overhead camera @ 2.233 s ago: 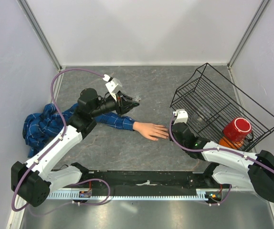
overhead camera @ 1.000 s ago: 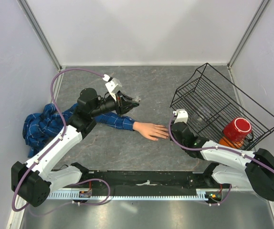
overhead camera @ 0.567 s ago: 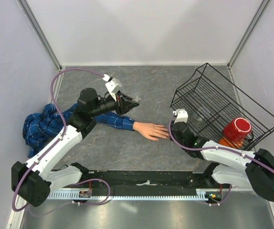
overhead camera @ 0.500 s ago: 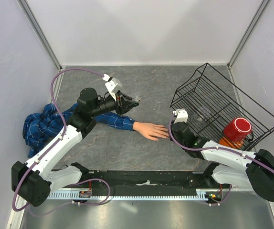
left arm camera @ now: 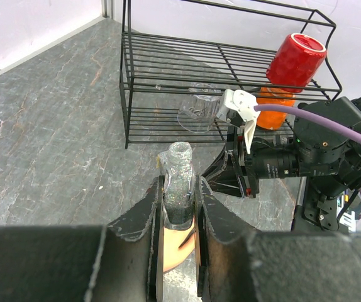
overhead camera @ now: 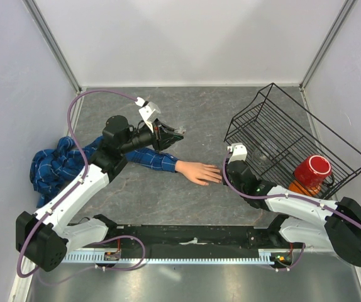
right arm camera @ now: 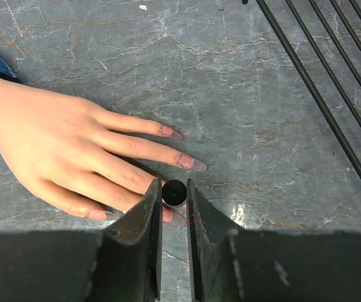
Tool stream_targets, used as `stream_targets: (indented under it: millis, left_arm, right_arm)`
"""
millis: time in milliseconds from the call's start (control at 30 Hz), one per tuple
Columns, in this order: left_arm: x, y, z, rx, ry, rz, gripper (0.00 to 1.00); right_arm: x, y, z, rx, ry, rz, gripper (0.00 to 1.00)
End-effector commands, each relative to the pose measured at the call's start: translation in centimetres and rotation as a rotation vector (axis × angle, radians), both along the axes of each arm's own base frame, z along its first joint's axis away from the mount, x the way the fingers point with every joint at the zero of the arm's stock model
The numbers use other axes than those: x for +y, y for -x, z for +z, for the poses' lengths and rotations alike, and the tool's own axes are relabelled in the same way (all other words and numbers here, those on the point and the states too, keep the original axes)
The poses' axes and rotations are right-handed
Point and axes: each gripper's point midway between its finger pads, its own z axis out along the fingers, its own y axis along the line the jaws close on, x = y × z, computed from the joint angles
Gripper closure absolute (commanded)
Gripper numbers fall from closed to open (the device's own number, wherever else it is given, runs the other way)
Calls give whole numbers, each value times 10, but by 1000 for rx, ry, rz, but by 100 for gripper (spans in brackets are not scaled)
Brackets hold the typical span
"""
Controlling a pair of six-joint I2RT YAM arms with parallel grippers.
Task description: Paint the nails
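The pale mannequin hand (overhead camera: 199,171) lies flat on the table, and its blue plaid sleeve (overhead camera: 61,163) runs off to the left. In the right wrist view its fingers point right and the nails (right arm camera: 190,164) look pinkish and smeared. My right gripper (right arm camera: 174,192) is shut on a small round black brush cap (right arm camera: 175,190) and holds it right over a lower fingertip. From above, the right gripper (overhead camera: 226,168) sits at the fingertips. My left gripper (overhead camera: 173,133) hovers above the sleeve, shut on a small glittery polish bottle (left arm camera: 180,182) with an open neck.
A black wire rack (overhead camera: 281,135) stands tilted at the right, close behind my right arm. A red mug (overhead camera: 311,171) and an orange object (overhead camera: 300,187) sit by its near corner, and a clear glass (left arm camera: 196,113) lies inside it. Grey walls enclose the table.
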Motion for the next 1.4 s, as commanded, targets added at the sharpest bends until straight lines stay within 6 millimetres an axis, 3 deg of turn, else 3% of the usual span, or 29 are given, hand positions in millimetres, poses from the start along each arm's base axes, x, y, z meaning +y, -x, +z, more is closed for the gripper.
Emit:
stream_targets:
  millis: [0, 633, 1367]
  left_arm:
    - [-2, 0, 26, -53, 51, -18, 98]
    - [-2, 0, 27, -52, 53, -20, 98]
    - [-2, 2, 28, -52, 55, -24, 98]
  right_arm:
    - [0, -5, 7, -21, -24, -26, 100]
    - [-14, -2, -1, 9, -6, -103, 100]
    - [-10, -4, -2, 13, 0, -89, 100]
